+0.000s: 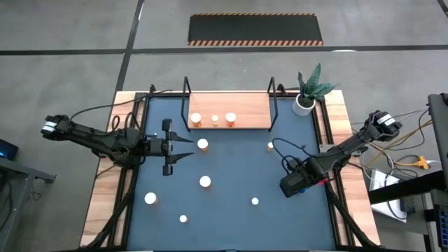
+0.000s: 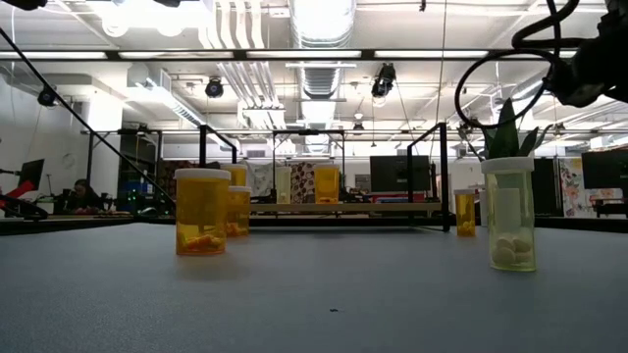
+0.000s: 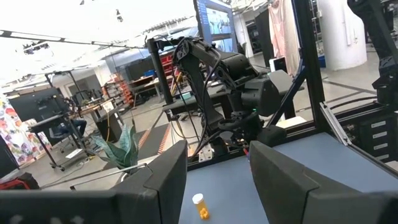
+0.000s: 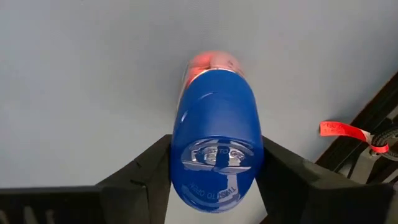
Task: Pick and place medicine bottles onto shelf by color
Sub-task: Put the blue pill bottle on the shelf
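The right hand (image 4: 214,165) is reaching down at the right side of the surface (image 1: 238,175); the blue bottle (image 4: 214,134) is standing between its fingers (image 4: 140,177), which are seeming to press both sides; the left hand (image 1: 183,147), partly open and empty, is hovering beside the shelf (image 1: 248,112).

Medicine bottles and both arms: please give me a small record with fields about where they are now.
shelf: at the table's far edge, three white-capped orange bottles standing on it
loose bottles: several white-capped ones scattered on the dark-blue mat
blue bottle: between the right gripper's fingers, which touch both its sides
right gripper: low over the mat's right part
left gripper: over the mat's left part, fingers apart, nothing between them
plant pot: far right corner
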`<action>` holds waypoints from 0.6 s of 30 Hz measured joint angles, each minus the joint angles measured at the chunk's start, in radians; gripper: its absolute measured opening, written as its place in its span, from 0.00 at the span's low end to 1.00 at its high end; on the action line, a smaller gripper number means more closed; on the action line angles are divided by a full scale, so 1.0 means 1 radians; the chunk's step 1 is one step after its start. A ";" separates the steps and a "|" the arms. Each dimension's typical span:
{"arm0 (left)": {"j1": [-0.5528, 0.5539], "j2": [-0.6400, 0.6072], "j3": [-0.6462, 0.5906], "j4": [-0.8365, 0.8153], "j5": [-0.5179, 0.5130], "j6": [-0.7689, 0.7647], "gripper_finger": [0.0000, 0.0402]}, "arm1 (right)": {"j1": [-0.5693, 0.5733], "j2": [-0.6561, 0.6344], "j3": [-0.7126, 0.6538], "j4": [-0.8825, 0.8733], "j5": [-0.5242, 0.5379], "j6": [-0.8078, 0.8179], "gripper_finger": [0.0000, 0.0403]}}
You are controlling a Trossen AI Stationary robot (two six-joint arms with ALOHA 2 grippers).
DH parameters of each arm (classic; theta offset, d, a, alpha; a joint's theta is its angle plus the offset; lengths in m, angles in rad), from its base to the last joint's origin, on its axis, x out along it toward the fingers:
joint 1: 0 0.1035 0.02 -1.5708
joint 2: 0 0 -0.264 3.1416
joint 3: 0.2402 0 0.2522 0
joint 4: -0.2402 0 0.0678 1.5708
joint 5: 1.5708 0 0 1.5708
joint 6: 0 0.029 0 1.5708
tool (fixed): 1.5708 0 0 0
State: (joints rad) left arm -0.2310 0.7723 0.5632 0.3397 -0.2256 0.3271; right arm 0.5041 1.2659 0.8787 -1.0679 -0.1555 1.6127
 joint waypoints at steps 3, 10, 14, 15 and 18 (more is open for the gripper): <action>0.000 0.000 0.000 0.000 0.000 0.000 0.39 | 0.000 0.000 0.008 0.000 -0.001 -0.026 0.44; 0.000 0.000 0.000 0.000 0.000 0.002 0.39 | 0.000 0.000 0.104 0.001 -0.010 -0.173 0.45; 0.000 0.000 0.000 0.001 0.000 0.002 0.39 | 0.000 0.005 0.195 0.005 0.006 -0.288 0.45; 0.000 0.000 0.000 0.001 0.000 0.002 0.39 | -0.003 0.010 0.220 0.004 0.019 -0.312 0.45; 0.000 0.000 0.000 0.002 0.000 0.002 0.39 | -0.030 0.042 0.294 -0.001 0.049 -0.388 0.45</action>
State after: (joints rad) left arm -0.2311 0.7723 0.5632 0.3415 -0.2256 0.3290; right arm 0.4740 1.3077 1.1728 -1.0691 -0.1062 1.2250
